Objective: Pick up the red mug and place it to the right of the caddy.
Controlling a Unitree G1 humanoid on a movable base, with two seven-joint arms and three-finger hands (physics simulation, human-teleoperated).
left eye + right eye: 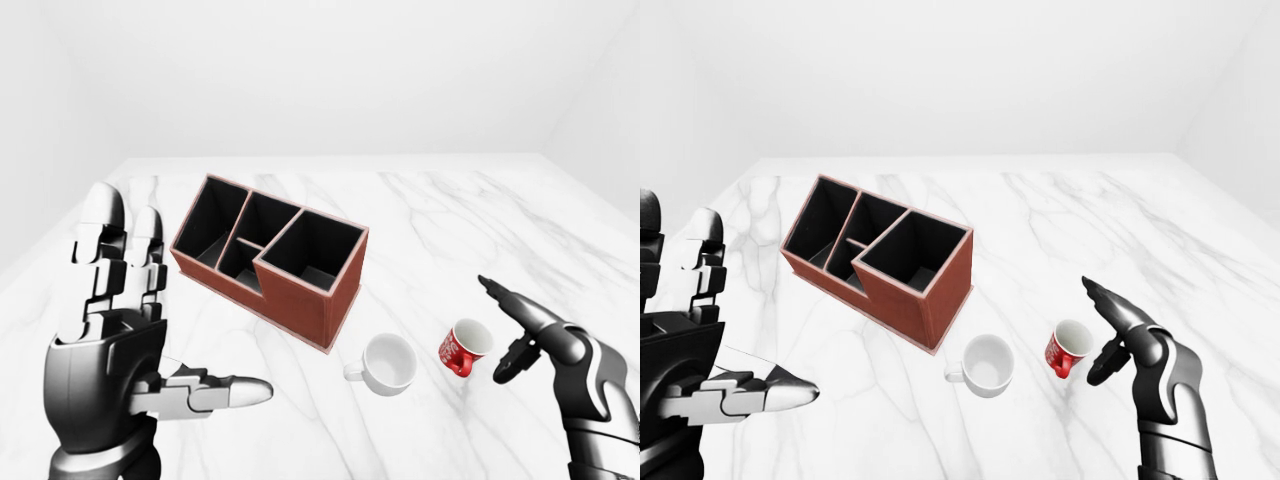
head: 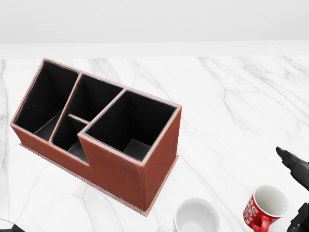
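Observation:
The red mug (image 1: pixel 464 346) stands upright on the marble table (image 1: pixel 440 220), white inside, with its handle toward the bottom of the left-eye view. The brown caddy (image 1: pixel 270 256) with black compartments stands to its left, a white mug (image 1: pixel 385 364) between them. My right hand (image 1: pixel 512 332) is open just right of the red mug, fingers spread, apart from it. My left hand (image 1: pixel 130 330) is open and empty at the lower left. The head view shows the red mug (image 2: pixel 264 207) at its lower right.
The white mug (image 2: pixel 195 217) lies close below the caddy's right corner (image 2: pixel 159 159). The table's far edge meets a white wall at the top of the views. Bare marble spreads to the right of the caddy.

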